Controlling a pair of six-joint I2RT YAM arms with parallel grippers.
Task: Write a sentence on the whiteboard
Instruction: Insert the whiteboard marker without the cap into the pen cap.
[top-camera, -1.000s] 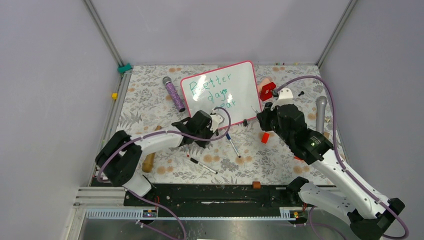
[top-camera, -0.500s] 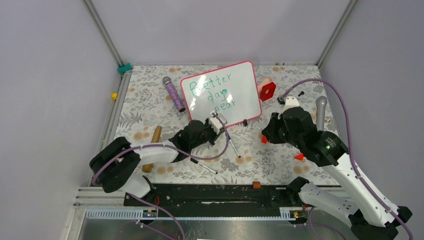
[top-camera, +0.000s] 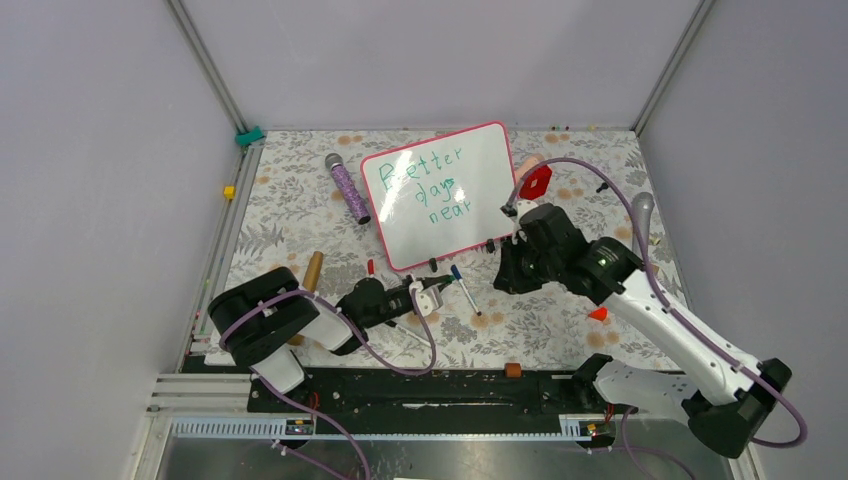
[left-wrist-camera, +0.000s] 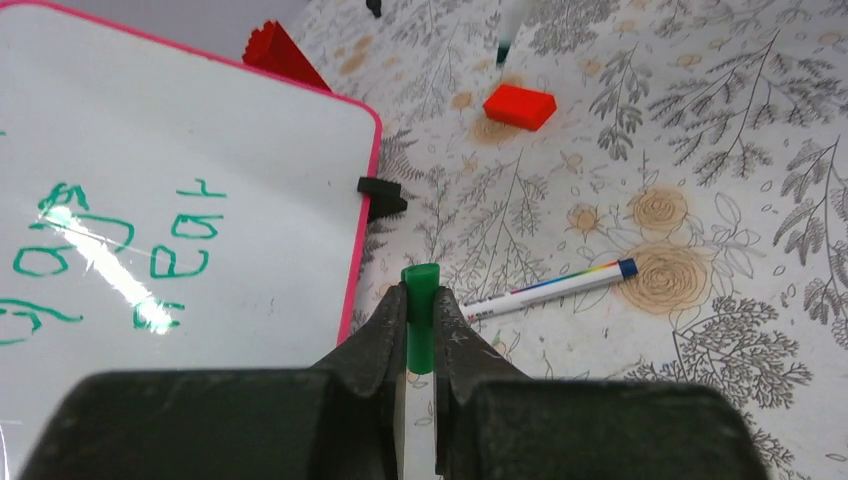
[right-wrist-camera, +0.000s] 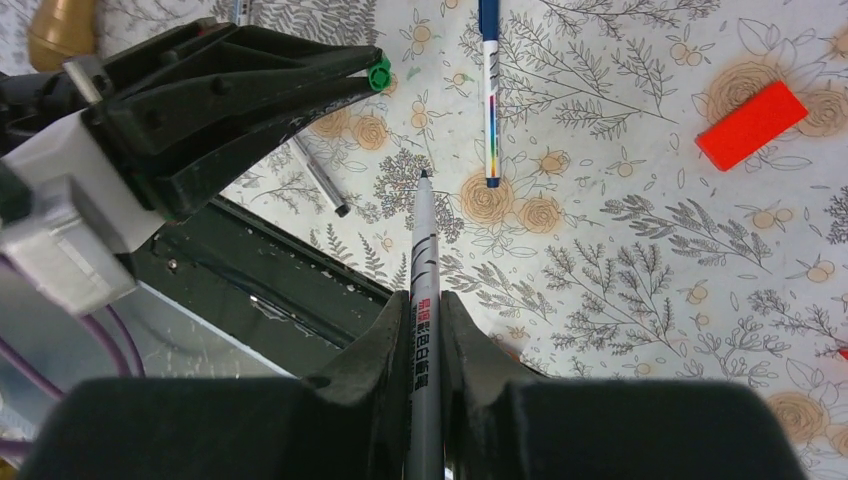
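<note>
Glossy white whiteboard (top-camera: 485, 190), pink-red frame, mid-counter (top-camera: 545, 325); green sentence "Better days near" (top-camera: 432, 190) written. Left end effector (left-wrist-camera: 420, 320) clamps small green piece (left-wrist-camera: 420, 300), probably a cap; right end effector (right-wrist-camera: 424, 320) clamps slim white marker (right-wrist-camera: 420, 260). Both now withdrawn from board: writing apparently finished.

1. The whiteboard (top-camera: 492, 170) is large and glossy white, with rounded corners and a thin pink-red frame. It sits at the far middle of the floral surface (top-camera: 290, 215), its right end angled farther back. Two small black feet (top-camera: 490, 245) show at its near edge.
2. The sentence (top-camera: 437, 189) is green handwriting, "Better days near", in three short lines stepping down and rightward across the board's middle.
</note>
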